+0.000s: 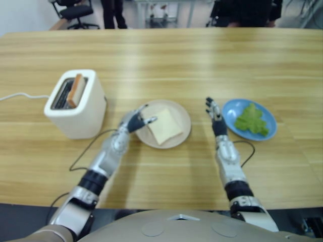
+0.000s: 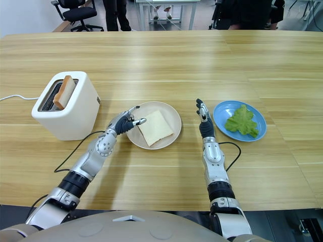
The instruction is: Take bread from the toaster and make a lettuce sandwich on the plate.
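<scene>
1. The plate [image 2: 151, 107] sits mid-table with 1 slice of bread [image 2: 155, 127] flat on it. A 2nd slice [image 2: 63, 92] stands in the toaster [image 2: 70, 113] to the left. The lettuce [image 2: 241, 121] lies on the blue dish [image 2: 258, 117] to the right.
2. The left hand [image 2: 122, 122] hovers at the plate's left rim, fingers loosely spread, holding nothing. The right hand [image 2: 203, 121] stands upright between the plate and the blue dish, fingers extended, also empty.
3. The lettuce is likely the step in hand. The right hand should come down over the dish, pinch the leaf near its middle, and lift clear of the rim before crossing to the slice.
4. The table [image 2: 166, 60] gives open wood between the 2 dishes and beyond them. The left hand should keep off the plate rim so it does not nudge it.
</scene>
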Robot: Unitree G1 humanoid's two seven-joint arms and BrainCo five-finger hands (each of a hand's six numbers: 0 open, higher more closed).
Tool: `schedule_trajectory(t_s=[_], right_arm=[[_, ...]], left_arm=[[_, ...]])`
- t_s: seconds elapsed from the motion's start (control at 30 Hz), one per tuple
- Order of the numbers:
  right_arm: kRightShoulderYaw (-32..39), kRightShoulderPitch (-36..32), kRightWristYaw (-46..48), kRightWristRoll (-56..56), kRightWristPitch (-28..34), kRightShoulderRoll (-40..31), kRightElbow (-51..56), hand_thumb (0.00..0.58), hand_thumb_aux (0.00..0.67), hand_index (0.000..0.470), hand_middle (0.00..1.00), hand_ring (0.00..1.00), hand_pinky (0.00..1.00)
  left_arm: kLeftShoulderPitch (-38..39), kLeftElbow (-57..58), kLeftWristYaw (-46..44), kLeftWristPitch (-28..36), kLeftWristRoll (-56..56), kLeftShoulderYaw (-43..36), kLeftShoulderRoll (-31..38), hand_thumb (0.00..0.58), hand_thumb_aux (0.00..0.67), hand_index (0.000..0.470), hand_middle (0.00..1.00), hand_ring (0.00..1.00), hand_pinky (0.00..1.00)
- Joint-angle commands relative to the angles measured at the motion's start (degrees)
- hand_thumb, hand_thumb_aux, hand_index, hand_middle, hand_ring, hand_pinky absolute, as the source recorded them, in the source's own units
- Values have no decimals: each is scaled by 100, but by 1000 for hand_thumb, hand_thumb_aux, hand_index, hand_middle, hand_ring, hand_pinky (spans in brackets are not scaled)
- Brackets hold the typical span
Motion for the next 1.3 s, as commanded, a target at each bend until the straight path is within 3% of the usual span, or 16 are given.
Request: schedule_trajectory(t_s=[0.03,0.23,0.37,0.43,0.53,0.63,0.83,1.0,1.3], right_arm=[[31,31,24,10,87,-25,-61,0,0,0,0,0,0],[46,77,12,-25,106,-64,-228,0,0,0,0,0,0],[43,238,-348,-700,37,-429,-1025,0,0,0,0,0,0],[-165,298,-892,-1812,240,-1097,-1738,0,0,0,0,0,0],[58,263,-2049,-5044,1783,-2719,-2458,0,0,0,0,0,0],[373,2,-2087,-5815,2414,-3618,-2008,0,0,0,0,0,0],[1427,-721,-1930,-6650,2865,-4368,-219,0,0,0,0,0,0],[2197,-1095,-2095,-6791,2752,-4579,1055,0,0,0,0,0,0],[2834,-1274,-2385,-6510,2682,-4492,1889,0,0,0,0,0,0]], left_arm=[[210,-881,91,796,1121,-14,332,0,0,0,0,0,0],[679,-2152,-253,1257,1341,573,657,0,0,0,0,0,0],[830,-2242,44,946,831,1037,650,0,0,0,0,0,0],[935,-2047,137,494,-34,1337,340,0,0,0,0,0,0],[1015,-1409,194,-103,-1108,1685,-110,0,0,0,0,0,0],[1020,-868,161,-411,-1620,1782,-340,0,0,0,0,0,0],[1030,-608,326,-592,-1810,1800,-489,0,0,0,0,0,0],[960,-568,398,-644,-1689,1656,-482,0,0,0,0,0,0],[958,-500,421,-663,-1704,1579,-461,0,0,0,0,0,0]])
